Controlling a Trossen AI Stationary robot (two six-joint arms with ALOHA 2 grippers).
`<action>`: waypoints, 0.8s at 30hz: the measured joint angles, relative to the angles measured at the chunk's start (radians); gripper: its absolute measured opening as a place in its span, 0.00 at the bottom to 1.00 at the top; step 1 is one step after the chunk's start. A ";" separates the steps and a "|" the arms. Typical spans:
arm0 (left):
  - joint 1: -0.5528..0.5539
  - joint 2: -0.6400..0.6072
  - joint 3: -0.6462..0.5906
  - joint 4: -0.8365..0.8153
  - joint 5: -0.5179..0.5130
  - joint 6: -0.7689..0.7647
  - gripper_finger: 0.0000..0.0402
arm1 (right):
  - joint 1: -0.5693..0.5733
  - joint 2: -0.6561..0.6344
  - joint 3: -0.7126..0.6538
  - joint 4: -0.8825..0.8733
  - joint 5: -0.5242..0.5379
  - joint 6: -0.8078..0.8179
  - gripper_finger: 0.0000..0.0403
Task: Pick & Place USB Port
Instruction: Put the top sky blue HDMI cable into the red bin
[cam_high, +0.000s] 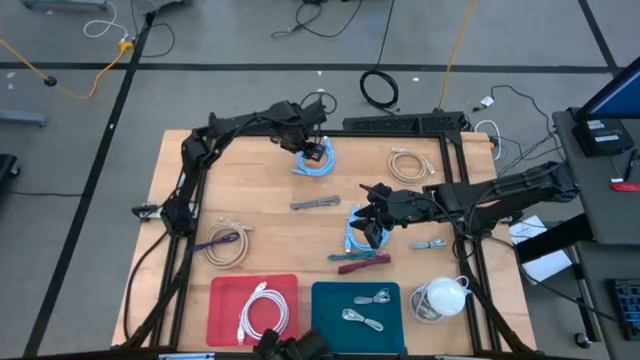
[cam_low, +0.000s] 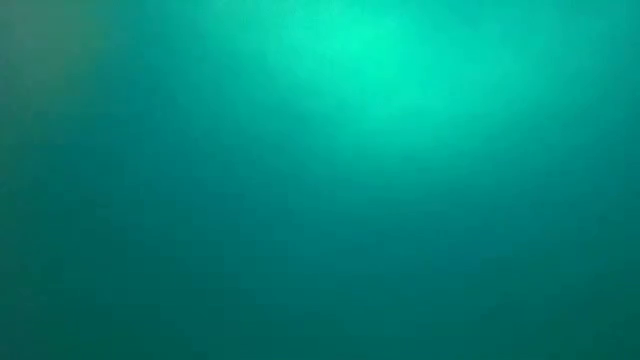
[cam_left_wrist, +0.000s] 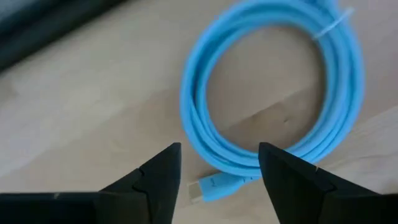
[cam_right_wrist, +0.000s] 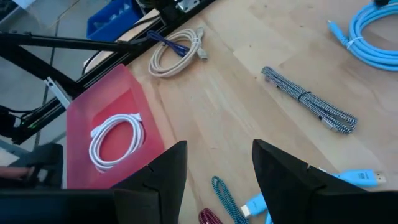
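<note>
Red tray (cam_high: 222, 296) holds white cable (cam_high: 263, 311); teal tray (cam_high: 326, 300) two

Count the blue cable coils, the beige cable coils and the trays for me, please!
light blue coils: 2
beige coils: 2
trays: 2 (one red, one teal)
Total: 6

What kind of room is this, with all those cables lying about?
Probably a robotics lab or workshop. Two dark robot arms work over a wooden table strewn with coiled cables, with a red tray and a teal tray for sorting, and loose cords trail across the grey floor.
</note>
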 joint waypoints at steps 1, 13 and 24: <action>-0.001 0.007 0.000 0.000 0.004 -0.006 0.56 | 0.000 0.000 0.000 0.004 0.000 0.000 0.43; -0.003 0.037 0.001 0.022 -0.057 -0.072 0.57 | 0.051 0.000 0.000 0.122 0.000 0.000 0.43; -0.028 0.038 0.000 -0.006 -0.036 -0.157 0.57 | 0.071 0.000 0.001 0.167 0.027 -0.003 0.43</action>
